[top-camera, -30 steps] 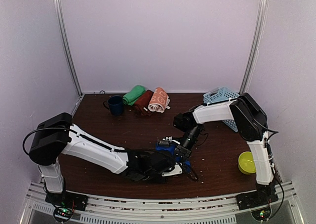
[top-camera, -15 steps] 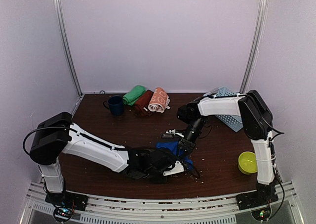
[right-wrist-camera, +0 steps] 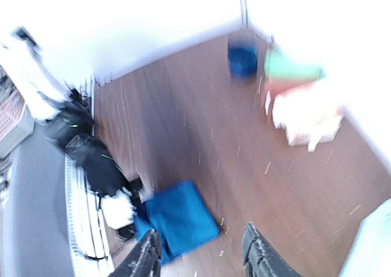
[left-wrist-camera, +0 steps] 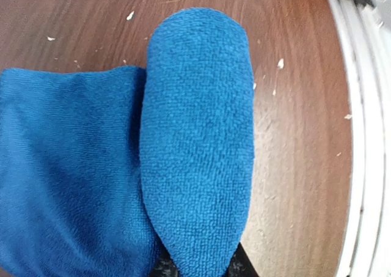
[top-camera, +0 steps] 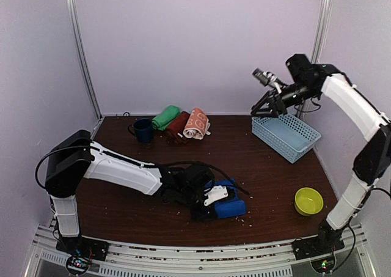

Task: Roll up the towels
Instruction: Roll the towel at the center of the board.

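Surface [top-camera: 269,173]: brown, crumb-flecked.

Left arm [top-camera: 122,170]: lies low along the near edge, reaching toward your right.

Right arm [top-camera: 354,99]: raised high, over the basket [top-camera: 272,141], well apart from the work.

Blue towel [left-wrist-camera: 195,136]: part-rolled and sitting in the left gripper [top-camera: 215,199]. The rolled part runs straight out from the gripper, its long axis in line with the fingers, and its near end narrows between them. I read this as the gripper closed on the roll's end, though the fingers barely show. The flat, unrolled part lies beside the roll, on the gripper's far side.

Rolls at the back, well beyond the left gripper and touching side by side: green [top-camera: 165,117], maroon [top-camera: 177,125], orange [top-camera: 197,123]. All three look done.

Mug [top-camera: 143,130]: just beside the green roll.

Right gripper [right-wrist-camera: 200,233]: fingers apart, nothing between them. The blue towel is far below it.

Judgement: your left arm is much the nearer. The coming move depends on turning the roll sideways over the flat part, across its long axis.
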